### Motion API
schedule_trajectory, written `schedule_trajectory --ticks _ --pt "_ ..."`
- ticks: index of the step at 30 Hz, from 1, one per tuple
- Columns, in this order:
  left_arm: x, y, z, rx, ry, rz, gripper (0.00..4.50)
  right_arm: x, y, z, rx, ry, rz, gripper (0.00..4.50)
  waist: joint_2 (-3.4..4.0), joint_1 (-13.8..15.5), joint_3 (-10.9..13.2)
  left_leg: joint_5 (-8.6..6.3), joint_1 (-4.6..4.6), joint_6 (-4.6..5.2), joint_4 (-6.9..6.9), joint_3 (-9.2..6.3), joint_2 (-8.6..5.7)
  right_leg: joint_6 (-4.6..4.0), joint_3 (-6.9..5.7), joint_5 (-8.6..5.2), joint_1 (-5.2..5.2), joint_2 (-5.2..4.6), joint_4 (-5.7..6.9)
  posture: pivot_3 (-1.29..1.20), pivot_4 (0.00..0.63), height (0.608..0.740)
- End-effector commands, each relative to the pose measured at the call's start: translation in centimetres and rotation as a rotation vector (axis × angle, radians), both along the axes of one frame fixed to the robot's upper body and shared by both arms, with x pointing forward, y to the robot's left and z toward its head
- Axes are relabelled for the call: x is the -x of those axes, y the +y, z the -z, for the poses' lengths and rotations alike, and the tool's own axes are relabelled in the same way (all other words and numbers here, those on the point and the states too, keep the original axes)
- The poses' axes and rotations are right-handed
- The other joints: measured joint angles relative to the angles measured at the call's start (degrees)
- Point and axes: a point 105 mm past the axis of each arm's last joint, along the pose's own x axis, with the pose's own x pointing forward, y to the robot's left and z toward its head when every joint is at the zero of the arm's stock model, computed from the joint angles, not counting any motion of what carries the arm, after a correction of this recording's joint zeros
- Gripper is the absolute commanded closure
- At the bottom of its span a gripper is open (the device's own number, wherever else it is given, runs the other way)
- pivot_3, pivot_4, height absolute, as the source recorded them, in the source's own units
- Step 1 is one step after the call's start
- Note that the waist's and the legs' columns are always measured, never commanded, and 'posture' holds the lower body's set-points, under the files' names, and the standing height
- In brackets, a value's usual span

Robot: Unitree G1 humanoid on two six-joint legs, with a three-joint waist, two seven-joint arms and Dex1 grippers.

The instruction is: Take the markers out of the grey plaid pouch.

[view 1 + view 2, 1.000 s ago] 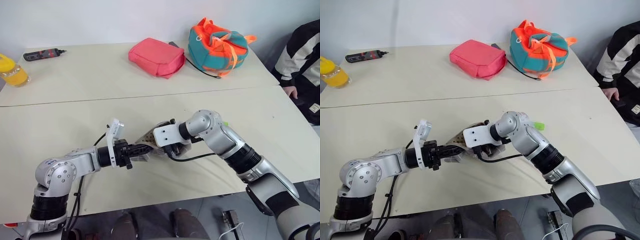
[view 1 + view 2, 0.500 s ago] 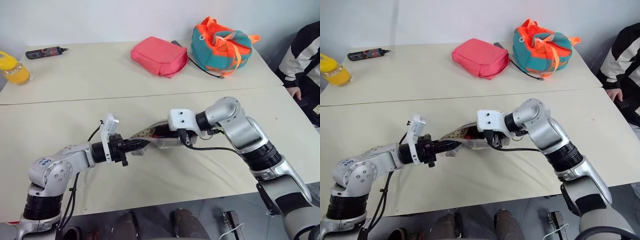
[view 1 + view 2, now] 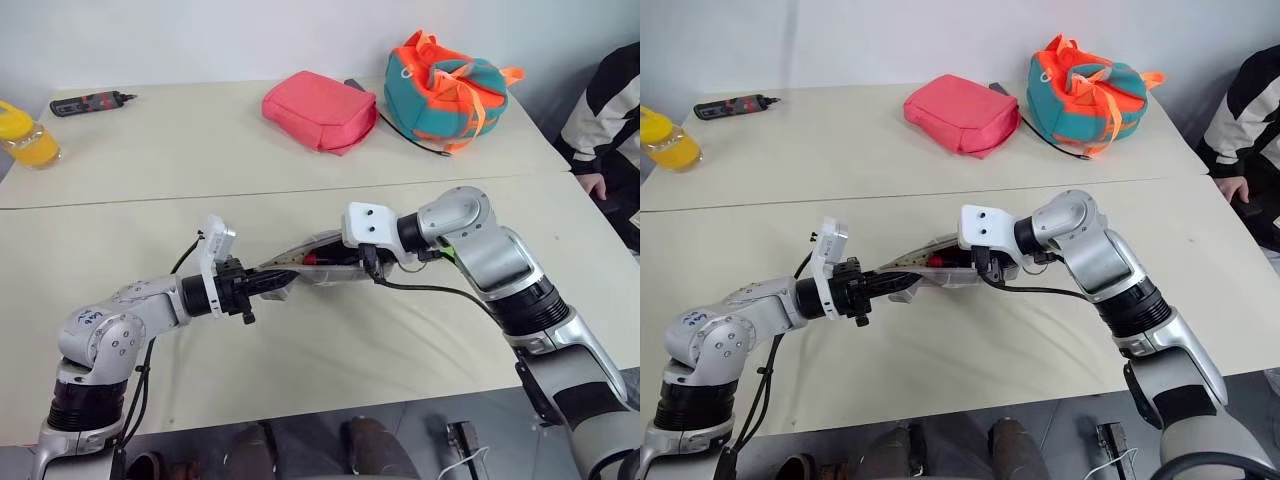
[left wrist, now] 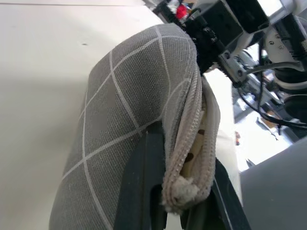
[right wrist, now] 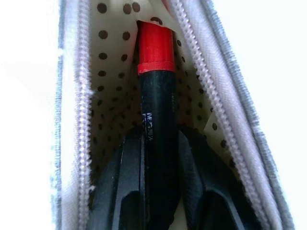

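The grey plaid pouch [image 3: 297, 253] hangs stretched above the near table between my two grippers, its zip mouth open. My left gripper [image 3: 272, 283] is shut on the pouch's left end; the left wrist view shows the zipper edge [image 4: 189, 143] pinched between the fingers [image 4: 144, 182]. My right gripper [image 5: 160, 139] reaches into the spotted lining and is shut on a black marker [image 5: 156, 100] with a red end. That red end [image 3: 311, 258] shows at the pouch mouth. A sliver of bright green [image 3: 447, 250] lies on the table behind my right wrist.
On the far table lie a pink pouch [image 3: 318, 110], a teal-and-orange bag [image 3: 445, 85], a black-and-red tool [image 3: 90, 102] and a yellow bottle [image 3: 25, 140]. A person [image 3: 610, 110] sits at the right edge, hand by the table.
Both hands have risen with the pouch, and the right hand has drawn away to the right. The pouch is now pulled out longer and the marker's red end shows at its mouth.
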Motion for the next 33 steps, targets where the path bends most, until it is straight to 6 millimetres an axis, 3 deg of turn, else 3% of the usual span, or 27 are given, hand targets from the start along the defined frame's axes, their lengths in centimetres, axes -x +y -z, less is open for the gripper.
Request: schedule_trajectory --ticks 1,10,16,19,22,24,26,29,31,33 --pt "-2.6 2.5 -1.1 -0.017 -0.104 -0.187 4.5 -0.4 -1.8 -1.8 -0.021 -0.036 0.038 3.93 -0.01 0.0 0.0 0.0 -0.01 0.0 0.01 -0.01 -0.01 0.0 0.0 0.0 0.03 -0.01 -0.02 0.0 0.15 0.74" --pt "-0.7 0.1 -0.1 -0.013 -0.076 -0.05 4.5 1.7 1.3 -3.8 -0.245 0.042 -0.071 3.93 -0.01 -0.5 0.0 0.0 0.01 -0.01 -0.02 0.03 0.1 0.0 0.04 0.0 -0.09 0.1 0.16 0.0 0.15 0.74" --pt "-1.7 -1.1 -1.3 0.045 -0.141 -0.092 4.5 2.9 2.9 -4.4 -0.312 0.064 -0.118 3.93 -0.01 0.0 0.0 -0.01 -0.05 -0.02 0.0 0.02 0.06 0.0 0.01 0.0 -0.09 0.04 0.16 0.0 0.15 0.74" --pt "-1.7 -1.7 -1.8 0.065 -0.164 -0.081 4.5 3.3 4.2 -5.9 -0.396 0.033 -0.147 3.93 -0.01 0.0 0.0 -0.01 -0.08 -0.02 0.0 0.0 0.05 0.0 0.0 0.0 -0.07 0.04 0.16 0.0 0.15 0.74" --pt "-1.8 -1.4 -1.5 0.031 -0.182 -0.088 4.5 3.8 5.3 -8.6 -0.531 0.011 -0.176 3.93 -0.01 -0.4 0.0 -0.01 -0.07 -0.02 -0.01 0.03 0.08 0.0 0.03 0.0 -0.1 0.09 0.22 0.0 0.15 0.74" --pt "-2.5 -0.1 -1.6 -0.01 -0.218 -0.139 4.5 4.0 5.3 -9.9 -0.583 0.004 -0.181 3.93 -0.01 -0.4 0.0 -0.01 -0.07 -0.03 0.0 0.02 0.09 0.0 0.02 0.0 -0.17 0.1 0.32 0.0 0.15 0.74" --pt "-5.0 3.5 -3.4 -0.142 -0.446 -0.347 4.5 3.7 4.6 -10.8 -0.595 -0.009 -0.169 3.93 -0.01 -0.3 0.0 0.01 -0.12 -0.05 0.03 0.04 0.1 0.0 0.03 0.0 -0.3 0.12 0.39 0.0 0.15 0.74" --pt "-6.6 7.3 -5.4 -0.2 -0.576 -0.541 4.5 3.7 4.1 -10.8 -0.56 -0.028 -0.164 3.93 -0.01 -0.2 0.0 0.02 -0.18 -0.06 0.09 0.04 0.1 0.0 0.02 0.0 -0.38 0.11 0.39 0.0 0.15 0.74" --pt "-7.1 9.7 -5.1 -0.341 -0.633 -0.611 4.5 3.5 3.8 -9.9 -0.515 -0.025 -0.147 3.93 -0.01 -0.3 0.0 0.0 -0.34 -0.04 0.11 0.09 0.08 0.0 0.02 0.0 -0.53 0.03 0.37 0.0 0.15 0.74" --pt "-7.1 11.6 -4.9 -0.482 -0.69 -0.671 4.5 2.2 3.0 -7.6 -0.406 -0.07 -0.087 3.93 -0.01 -0.3 0.0 0.0 -0.62 -0.04 0.12 0.19 0.08 0.03 0.03 0.01 -0.9 0.0 0.45 0.0 0.15 0.74"
